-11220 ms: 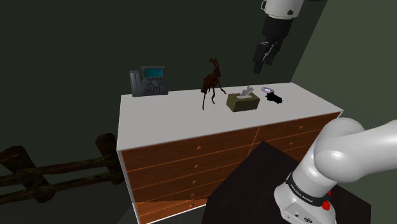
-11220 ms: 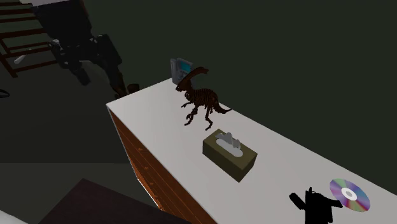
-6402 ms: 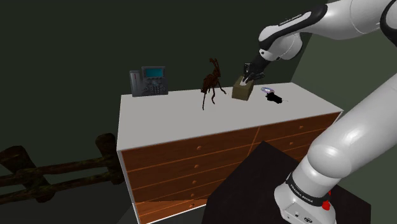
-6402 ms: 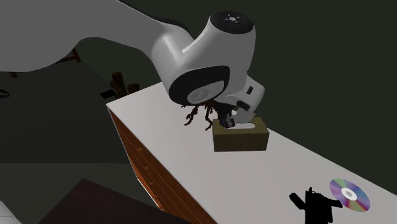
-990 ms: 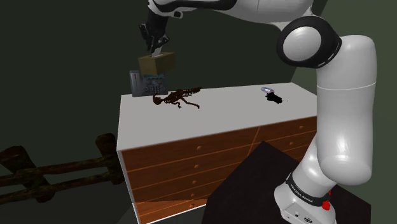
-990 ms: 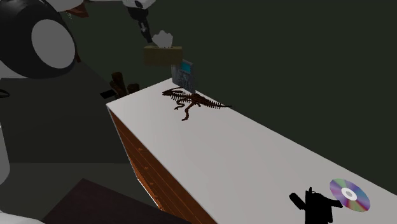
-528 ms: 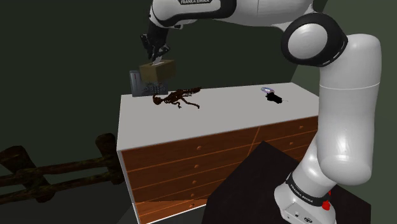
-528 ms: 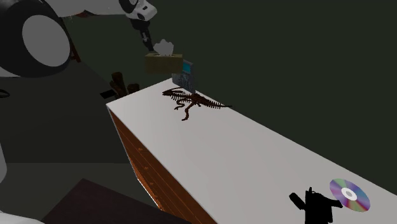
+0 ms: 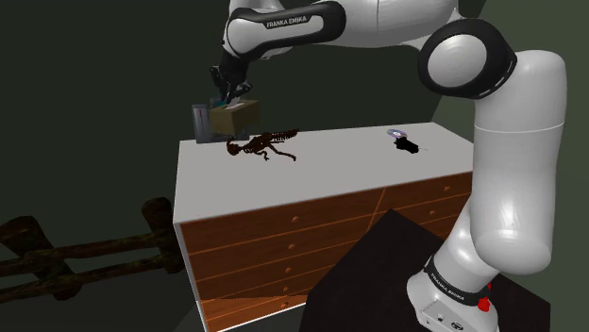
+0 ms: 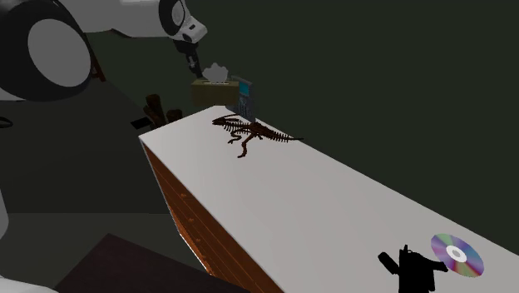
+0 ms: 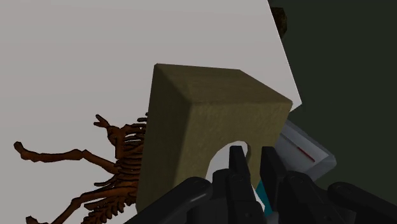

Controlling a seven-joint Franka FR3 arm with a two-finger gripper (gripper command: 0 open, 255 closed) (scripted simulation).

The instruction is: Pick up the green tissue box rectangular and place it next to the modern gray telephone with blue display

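Observation:
An olive-green tissue box [image 9: 235, 118] hangs just above the far corner of the white dresser top [image 9: 340, 174], tilted, in front of the grey telephone [image 9: 199, 122]. My gripper [image 9: 227, 94] is shut on the edge of the box's top, beside the white tissue sticking out of it. In the second exterior view the box [image 10: 213, 93] with its tissue [image 10: 215, 72] hangs beside the phone [image 10: 245, 98], under the gripper [image 10: 194, 60]. In the wrist view the gripper [image 11: 253, 167] pinches the edge of the box [image 11: 203, 121], and a corner of the phone [image 11: 306, 150] shows beyond it.
A brown dinosaur skeleton [image 9: 261, 144] lies toppled on the dresser near the box. A black object [image 10: 408, 270] and a disc [image 10: 457, 254] lie at the other end. A dark wooden fence [image 9: 75, 250] stands past the dresser's side. The black stand [image 9: 378, 283] sits in front of the drawers.
The gripper has lifted the tissue box from the dresser top and carried it to just in front of the phone. The skeleton has toppled over.

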